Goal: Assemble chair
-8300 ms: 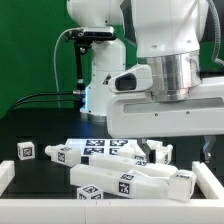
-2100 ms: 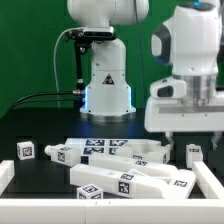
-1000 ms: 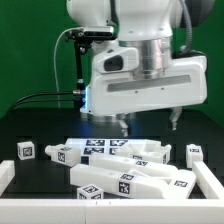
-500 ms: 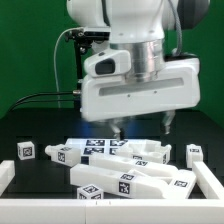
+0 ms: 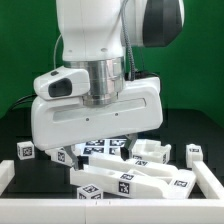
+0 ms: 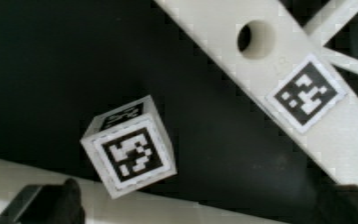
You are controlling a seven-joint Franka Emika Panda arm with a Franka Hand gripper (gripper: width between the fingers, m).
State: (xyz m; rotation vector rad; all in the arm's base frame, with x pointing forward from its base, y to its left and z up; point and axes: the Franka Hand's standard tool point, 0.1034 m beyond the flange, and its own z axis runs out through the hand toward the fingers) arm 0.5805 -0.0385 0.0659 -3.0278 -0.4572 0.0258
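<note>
Assembly looks barely begun: the chair parts [image 5: 120, 183] lie loose on the black table [image 5: 12, 135], and none is visibly joined to another. Long tagged bars [image 5: 155, 180] lie close together at lower centre of the exterior view. A small cube [image 5: 25, 150] sits near the left edge and a short block [image 5: 193, 152] near the right edge. The gripper [image 5: 92, 148] hangs low over the middle of the table, hiding part of the marker board [image 5: 112, 146]. Its fingers are spread wide and grasp nothing. The wrist view shows a second cube [image 6: 131, 145] lying just beside a flat bar with a round hole [image 6: 282, 70], with dark table between the two. By my reading, the short block has already been moved but every joint of the chair is left to do.
</note>
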